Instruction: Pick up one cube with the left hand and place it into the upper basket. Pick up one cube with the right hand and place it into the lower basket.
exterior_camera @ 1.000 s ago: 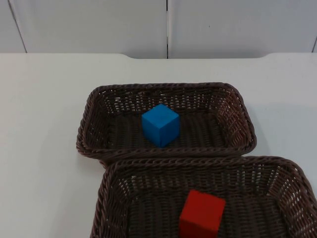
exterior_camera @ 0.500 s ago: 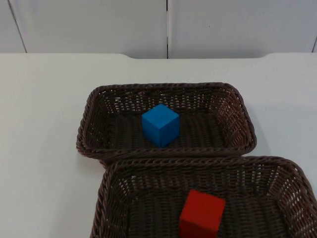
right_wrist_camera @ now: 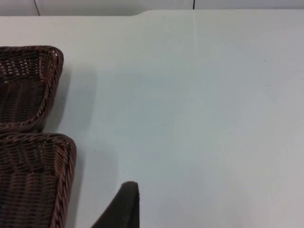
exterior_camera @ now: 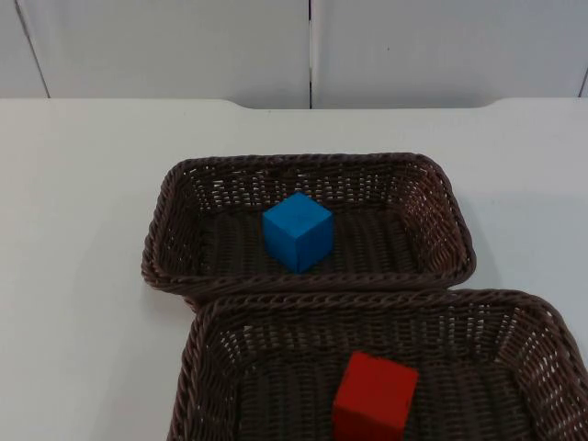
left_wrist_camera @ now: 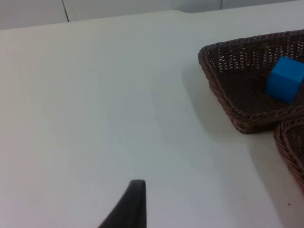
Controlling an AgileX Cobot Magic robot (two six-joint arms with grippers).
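Both cubes sit placed: blue cube [exterior_camera: 298,231] in my upper basket [exterior_camera: 175,184], red cube [exterior_camera: 375,397] at its 5 o'clock in the lower basket [exterior_camera: 197,354]. My left gripper [left_wrist_camera: 130,204] and right gripper [right_wrist_camera: 123,204] wait over bare table [exterior_camera: 83,184], and I cannot tell their spread. I judge nothing remains but staying clear.

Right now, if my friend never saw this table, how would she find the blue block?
On the white table sit two brown woven baskets. Look in the upper basket, the one nearer the grey wall: the blue cube rests on its floor. The lower basket holds a red cube instead.

Blue cube [left_wrist_camera: 284,79] sits inside upper basket [left_wrist_camera: 223,90] on table [left_wrist_camera: 95,104].
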